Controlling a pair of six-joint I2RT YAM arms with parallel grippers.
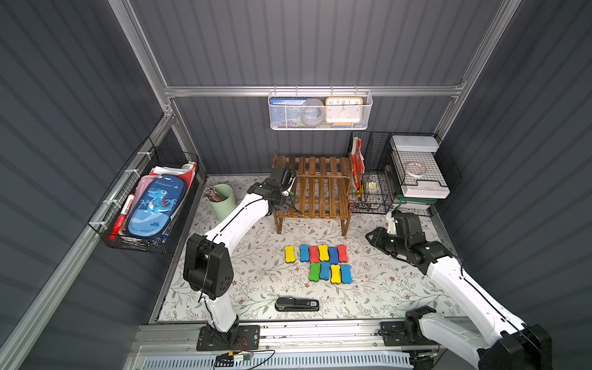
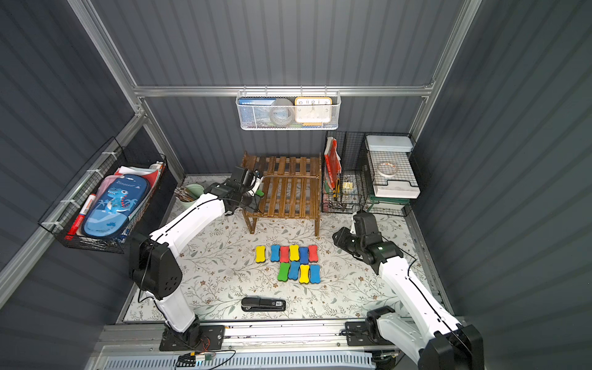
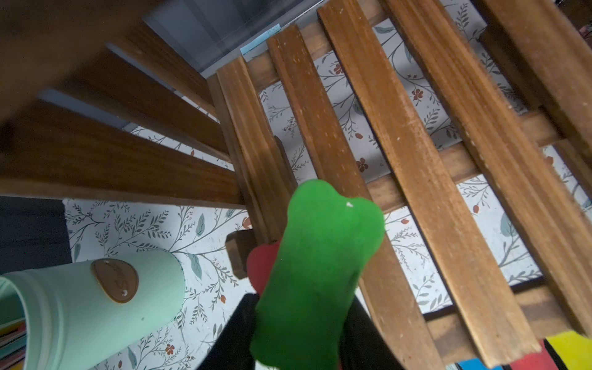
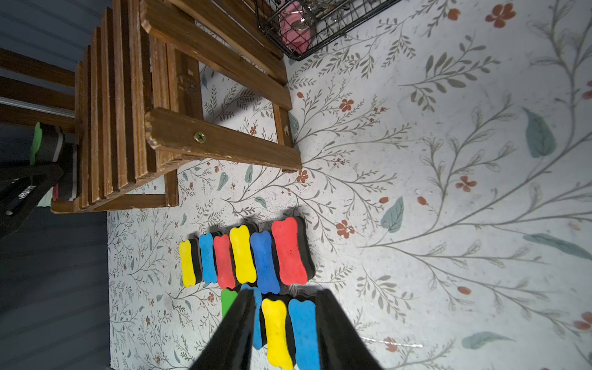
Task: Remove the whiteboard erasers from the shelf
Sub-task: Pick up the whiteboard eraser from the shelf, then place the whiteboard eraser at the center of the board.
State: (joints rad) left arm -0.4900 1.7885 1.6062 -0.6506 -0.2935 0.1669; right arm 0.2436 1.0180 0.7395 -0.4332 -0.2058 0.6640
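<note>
- My left gripper (image 1: 286, 191) is clamped on the green eraser (image 3: 317, 272) at the shelf's (image 1: 323, 192) left end. A red eraser (image 3: 261, 266) presses alongside; I can't tell if it's held.
- The foam looks light and squashy, so pinch the waist gently.
- My right gripper (image 4: 285, 298) gapes empty over ten erasers (image 1: 320, 262) mid-tabletop (image 1: 256, 272).
- The cup (image 1: 222, 200) crowds my left; I judge the front edge open.

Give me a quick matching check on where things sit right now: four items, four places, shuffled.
Items:
1. green eraser in the left wrist view
2. black stapler
3. clock
4. dinosaur pencil case

Places:
A. white mesh basket hung on the back rail
B. left end effector
C. black wire basket hung on the side rail
D. floral mat, near the front edge

Pairs: 1-B, 2-D, 3-A, 4-C
</note>
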